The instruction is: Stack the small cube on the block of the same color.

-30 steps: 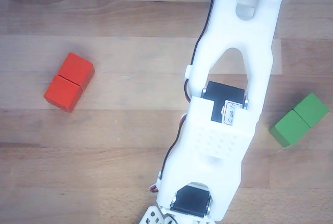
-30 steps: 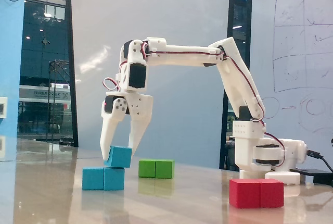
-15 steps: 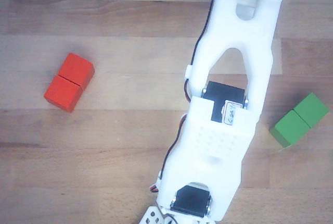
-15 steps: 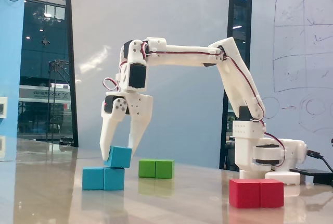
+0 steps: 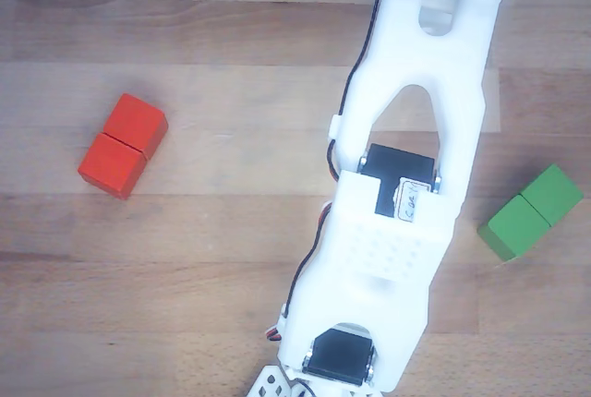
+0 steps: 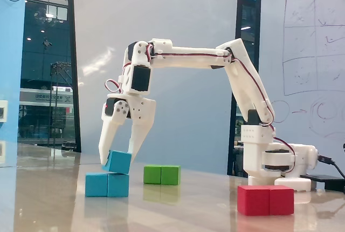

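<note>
In the fixed view the gripper (image 6: 114, 157) points down and its two fingers are closed around the small blue cube (image 6: 118, 162), one finger on each side. The cube is tilted a little and its lower edge rests on top of the blue oblong block (image 6: 107, 184), over the right half of it. This block lies on the wooden desk (image 6: 178, 210). Behind it, to the right, lies a green oblong block (image 6: 161, 175), and nearer the camera a red oblong block (image 6: 266, 199), close to the base of the arm (image 6: 275, 166). In the other view the white arm covers the middle of the picture, so the gripper and both blue things are hidden there.
</note>
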You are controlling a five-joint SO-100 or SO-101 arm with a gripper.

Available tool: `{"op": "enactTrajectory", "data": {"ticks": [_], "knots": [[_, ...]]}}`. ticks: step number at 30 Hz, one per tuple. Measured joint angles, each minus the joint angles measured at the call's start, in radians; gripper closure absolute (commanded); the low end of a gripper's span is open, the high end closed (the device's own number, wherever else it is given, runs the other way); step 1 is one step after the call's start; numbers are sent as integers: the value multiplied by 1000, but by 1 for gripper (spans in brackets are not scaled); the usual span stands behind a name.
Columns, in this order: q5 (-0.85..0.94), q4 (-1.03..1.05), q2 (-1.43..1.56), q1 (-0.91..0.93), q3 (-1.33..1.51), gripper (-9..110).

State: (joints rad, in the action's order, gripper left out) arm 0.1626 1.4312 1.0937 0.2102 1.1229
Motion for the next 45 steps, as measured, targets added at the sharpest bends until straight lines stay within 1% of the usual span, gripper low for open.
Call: {"op": "enactTrajectory", "data": {"ticks": [6, 36, 39, 45], "knots": [[3, 0, 0, 35, 0, 97], [12, 0, -48, 35, -41, 97], [12, 0, -48, 35, -41, 93], [12, 23, -49, 8, -40, 76]]}}
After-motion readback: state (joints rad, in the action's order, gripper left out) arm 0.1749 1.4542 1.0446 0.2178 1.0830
